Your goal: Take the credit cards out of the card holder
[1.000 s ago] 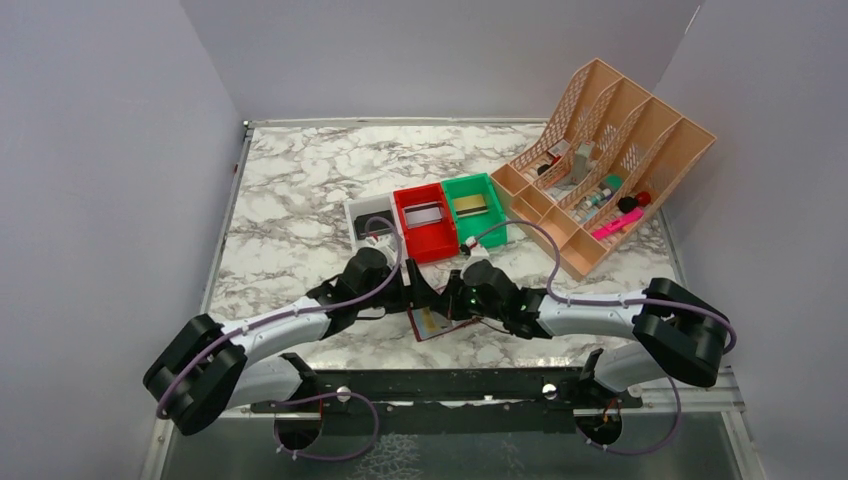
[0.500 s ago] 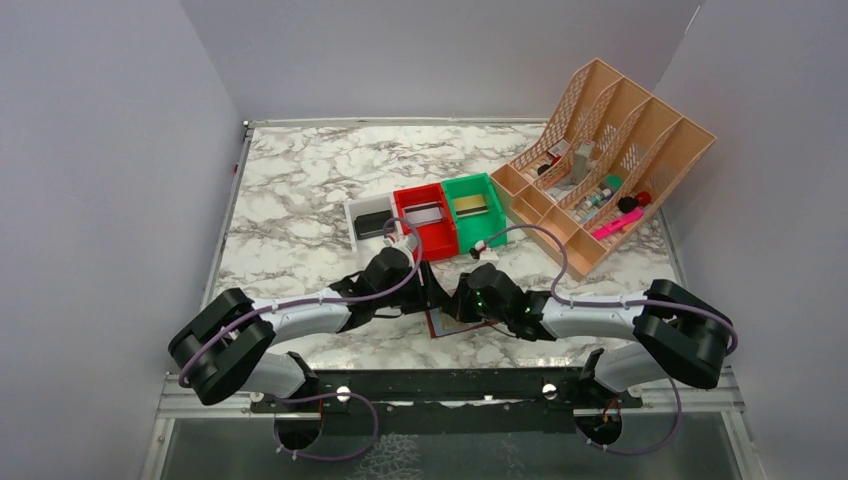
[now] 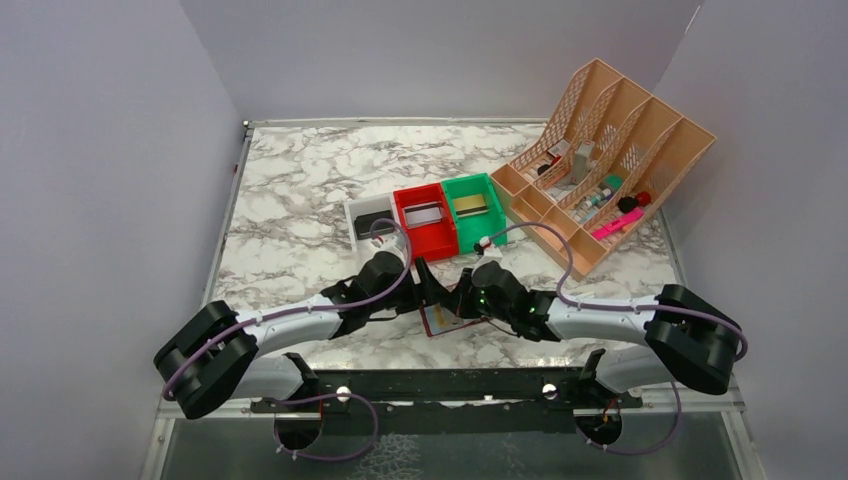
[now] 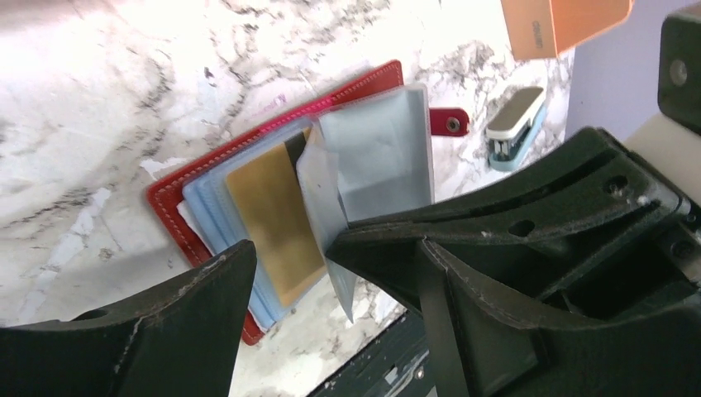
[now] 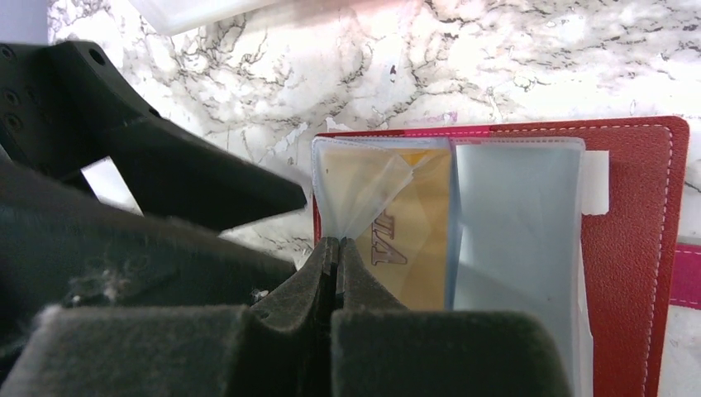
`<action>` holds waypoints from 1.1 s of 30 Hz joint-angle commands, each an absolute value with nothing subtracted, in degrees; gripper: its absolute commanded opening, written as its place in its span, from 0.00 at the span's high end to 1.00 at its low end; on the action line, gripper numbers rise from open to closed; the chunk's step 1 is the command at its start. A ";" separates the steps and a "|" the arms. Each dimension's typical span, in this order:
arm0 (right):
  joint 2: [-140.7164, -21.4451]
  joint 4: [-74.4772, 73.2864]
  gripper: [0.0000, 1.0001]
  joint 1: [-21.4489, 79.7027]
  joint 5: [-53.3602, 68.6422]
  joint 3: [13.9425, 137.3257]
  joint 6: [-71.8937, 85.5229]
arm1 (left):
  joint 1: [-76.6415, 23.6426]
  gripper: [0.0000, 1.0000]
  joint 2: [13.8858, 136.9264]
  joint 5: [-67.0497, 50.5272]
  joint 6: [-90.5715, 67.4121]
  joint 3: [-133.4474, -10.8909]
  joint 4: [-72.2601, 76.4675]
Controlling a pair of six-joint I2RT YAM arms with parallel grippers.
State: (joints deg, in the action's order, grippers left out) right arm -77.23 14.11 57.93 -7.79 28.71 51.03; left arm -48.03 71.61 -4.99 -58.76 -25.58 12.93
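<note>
Spanning the scene, the marble table (image 3: 300, 190) carries a tan rack (image 3: 610, 150) at the far right and a row of white (image 3: 362, 212), red (image 3: 425, 222) and green (image 3: 476, 208) bins at the middle. Nearer the arm bases, the card holder (image 4: 364, 87) lies open and flat, red cover down, wedged between the two arms' heads. The left gripper (image 4: 291, 246) hangs over it with its fingers spread wide and gripping nothing; one finger (image 4: 165, 331) sits at the holder's near edge and the other is clear of a raised flap. The right gripper (image 5: 335, 248) is closed tight, pinching a corner of a clear sleeve (image 5: 372, 186) and pulling it up off the page. A gold card (image 4: 273, 215) sits inside that pocket, just beside the pinch, seen between the left fingers.
</note>
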 commanded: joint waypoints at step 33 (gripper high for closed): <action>-71.97 12.42 0.71 59.15 -5.31 29.24 49.56 | -50.73 0.58 80.41 -4.72 -58.57 -32.54 14.25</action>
State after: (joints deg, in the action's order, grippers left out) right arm -75.13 14.59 58.94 -4.97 28.16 50.98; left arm -50.02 78.39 -1.72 -60.53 -29.28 13.91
